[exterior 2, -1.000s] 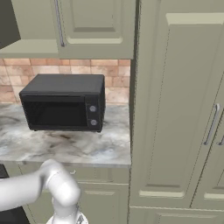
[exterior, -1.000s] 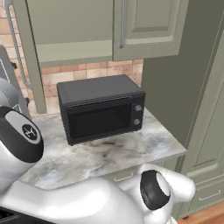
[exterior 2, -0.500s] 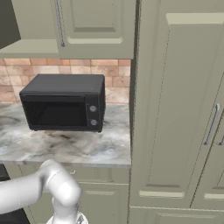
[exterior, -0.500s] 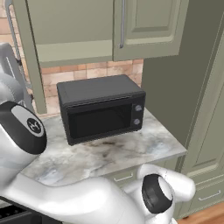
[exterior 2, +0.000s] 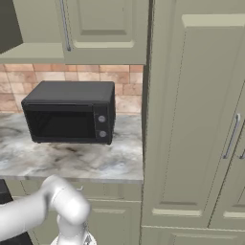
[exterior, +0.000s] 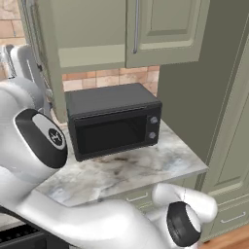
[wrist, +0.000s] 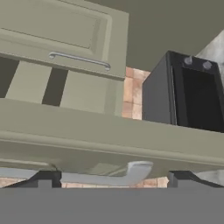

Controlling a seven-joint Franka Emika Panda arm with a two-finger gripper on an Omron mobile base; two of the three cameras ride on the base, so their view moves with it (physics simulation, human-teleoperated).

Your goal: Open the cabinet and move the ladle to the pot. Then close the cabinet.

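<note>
While gripper [wrist: 113, 181] gapes near handle [wrist: 103, 175], cabinet [exterior: 87, 34] door edge ajar.

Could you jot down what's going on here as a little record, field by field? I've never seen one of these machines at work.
place: simulated kitchen, marble counter
cabinet: sage-green, on the wall above the counter; its left door stands swung out, its right door is shut
gripper: open, finger tips near the silver bar handle of the open door
microwave: black, on the counter, door shut
ladle: cannot tell where it is
tall cupboard: right of the counter, shut
</note>
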